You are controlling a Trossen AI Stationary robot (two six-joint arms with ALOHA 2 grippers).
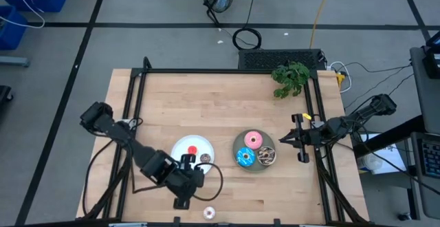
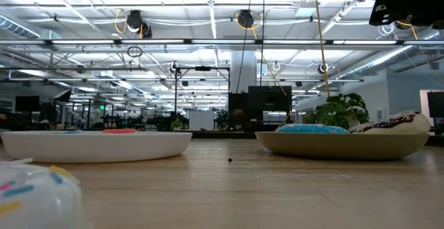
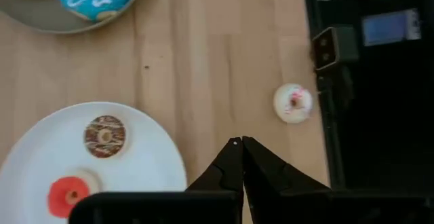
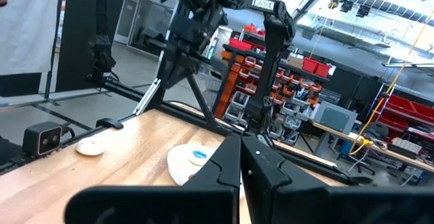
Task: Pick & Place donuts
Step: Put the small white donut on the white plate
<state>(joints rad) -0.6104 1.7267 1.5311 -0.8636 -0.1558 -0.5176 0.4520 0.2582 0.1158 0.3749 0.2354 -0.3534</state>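
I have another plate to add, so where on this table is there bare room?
The wide wood between the plant and the two plates is free, as is the left side. It is crowded near the front edge: white plate, grey plate, left gripper, a whitish donut.

White plate [image 1: 180, 148] left, grey plate [image 1: 237, 145] right, green plant [image 1: 290, 78] at far table edge.

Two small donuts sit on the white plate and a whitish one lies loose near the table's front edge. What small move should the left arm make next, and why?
Probably open the left gripper and shift it toward the whitish donut. Its fingers are shut and empty above bare wood beside the white plate, while that donut lies alone off any plate. The right gripper waits shut by the grey plate.
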